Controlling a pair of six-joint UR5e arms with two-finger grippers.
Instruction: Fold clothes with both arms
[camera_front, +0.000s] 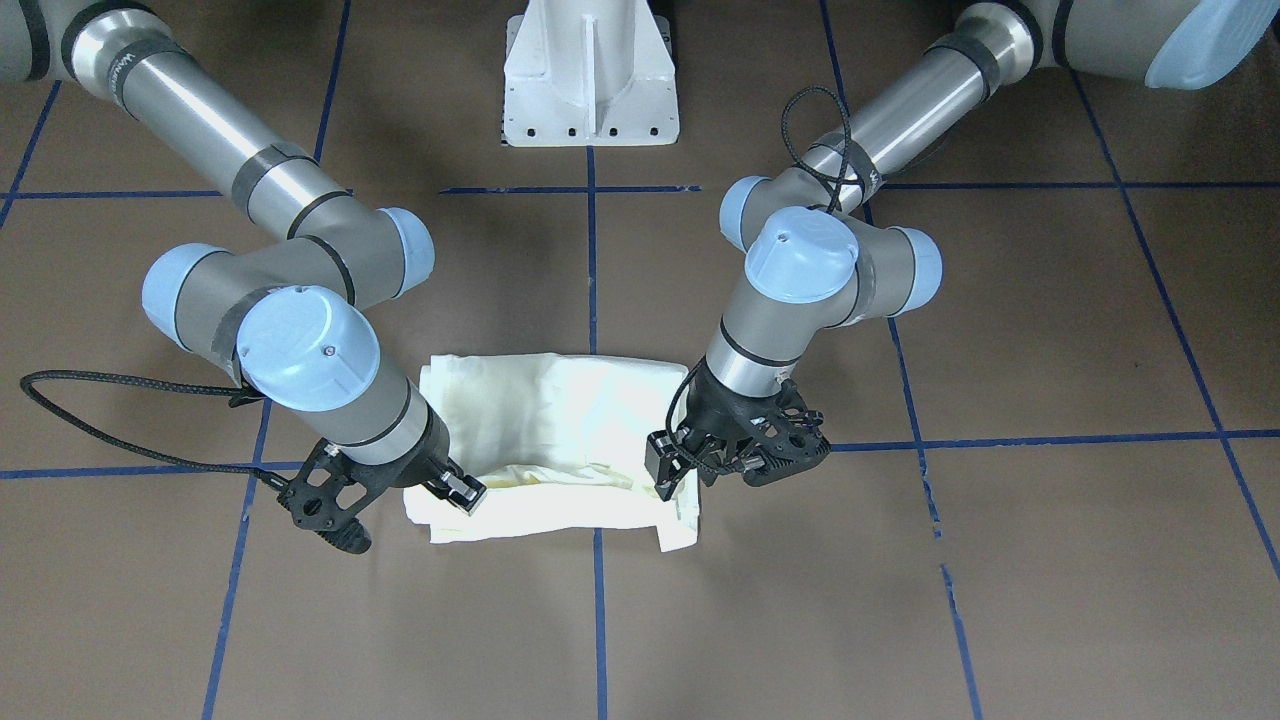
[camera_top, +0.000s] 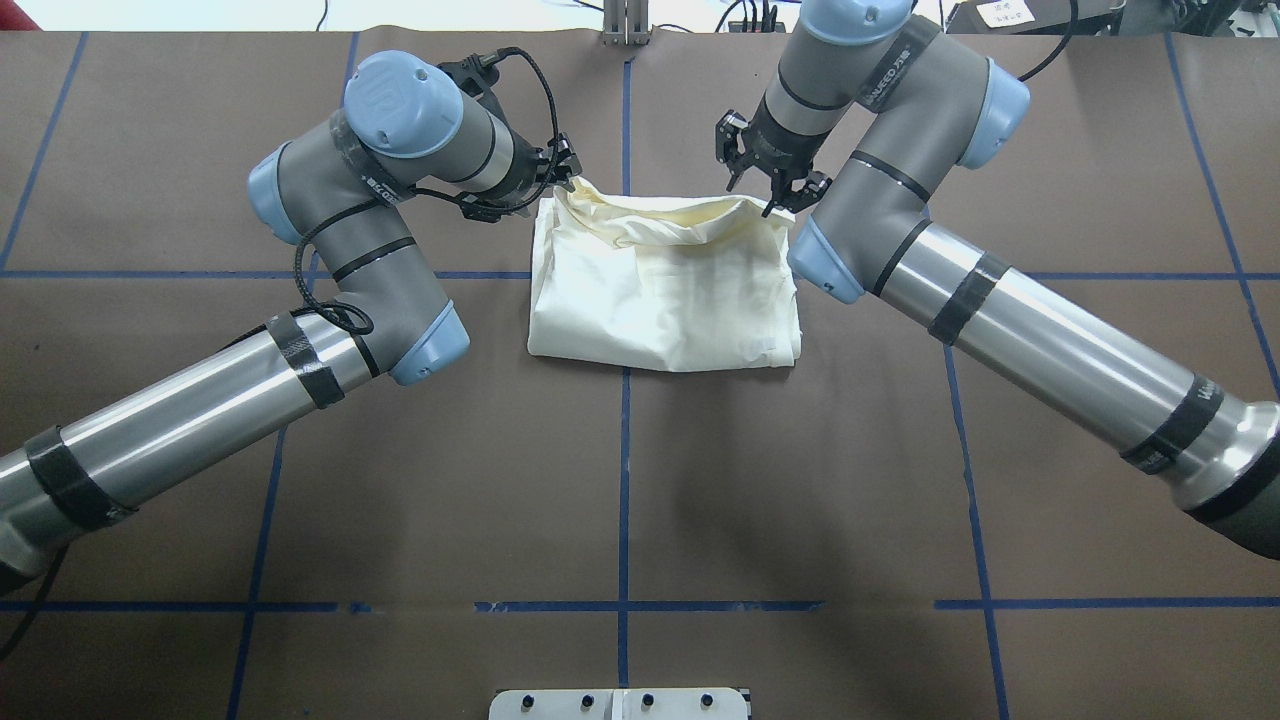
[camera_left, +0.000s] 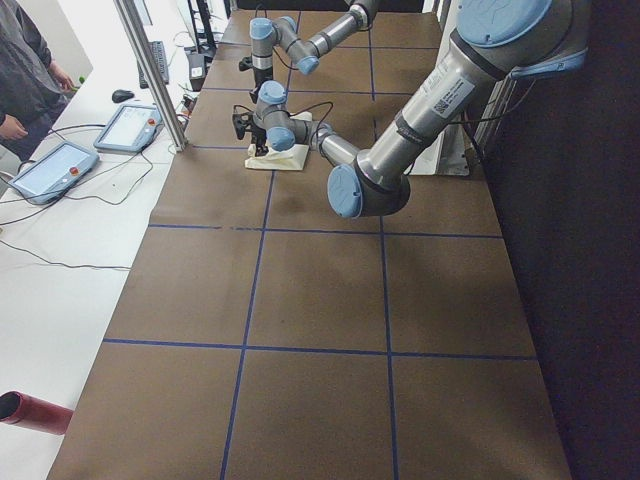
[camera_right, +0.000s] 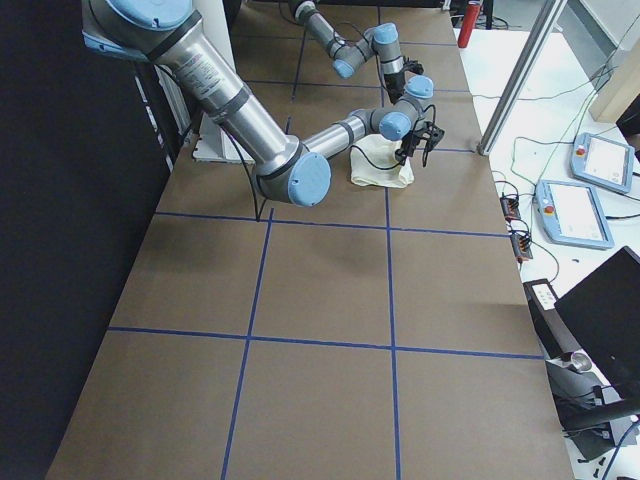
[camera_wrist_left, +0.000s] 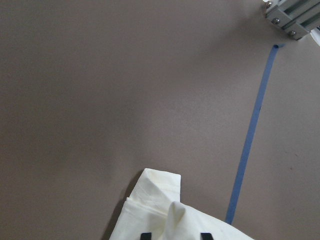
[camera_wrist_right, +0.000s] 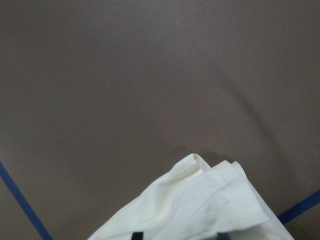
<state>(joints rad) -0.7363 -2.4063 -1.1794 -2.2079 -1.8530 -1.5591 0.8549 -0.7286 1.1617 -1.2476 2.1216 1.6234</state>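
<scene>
Left gripper (camera_top: 566, 183) is opening at the far left corner of the T-shirt (camera_top: 660, 300), and the right gripper (camera_top: 778, 203) is opening at its far right corner. Seen from overhead, the folded T-shirt lies from the middle of the table (camera_top: 640, 480) toward 12 o'clock, across a blue tape line (camera_top: 625, 450). Its long axis runs from 9 to 3 o'clock. The edge at 12 o'clock is raised and wrinkled between the two grippers, while the edge at 6 o'clock rests flat. Only plain cream cloth shows, and I cannot tell which end is the neck or where the sleeves are. In both wrist views the black fingertips (camera_wrist_left: 145, 235) are cut off at the lower border, with cloth between them. In the side views the T-shirt is small but can be made out.
</scene>
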